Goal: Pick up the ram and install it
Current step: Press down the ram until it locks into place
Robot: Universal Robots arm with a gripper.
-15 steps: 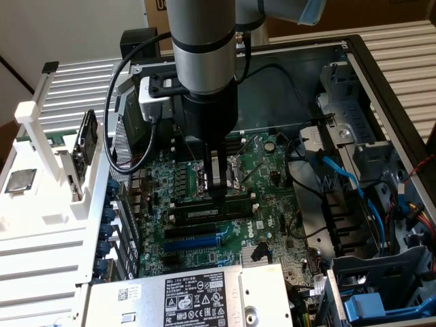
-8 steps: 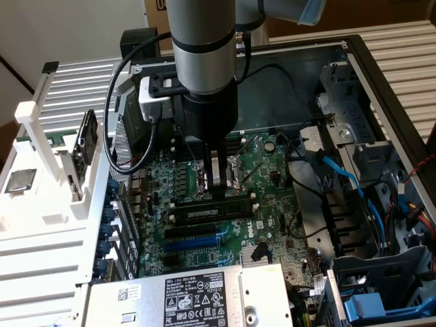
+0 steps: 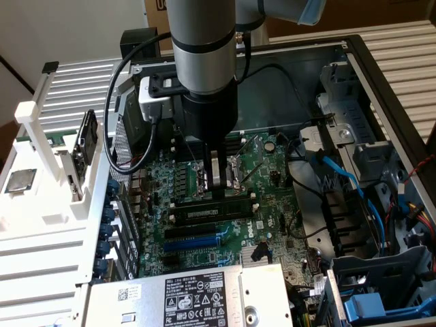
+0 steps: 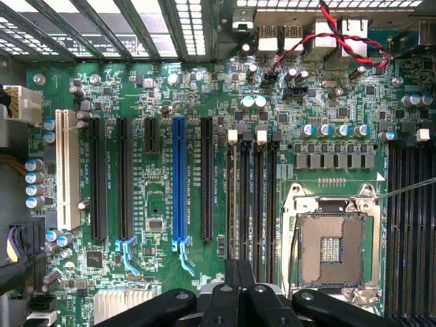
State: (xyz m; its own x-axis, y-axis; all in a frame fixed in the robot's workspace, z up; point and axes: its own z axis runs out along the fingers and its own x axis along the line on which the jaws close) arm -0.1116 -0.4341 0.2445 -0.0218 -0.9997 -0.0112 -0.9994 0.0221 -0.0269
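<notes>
Tool: your tool is above the memory stick, upright in the board's slot.
Stick: light, stiff, fragile; you are not gripping it.

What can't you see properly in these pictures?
- Exterior view: the gripper stands right over the ram, so whether they touch, and whether the ram is pushed fully into its slot, cannot be told.
- Exterior view: the writing on the ram's label is too small to read.
- Wrist view: the gripper covers one end of the memory slots.
</notes>
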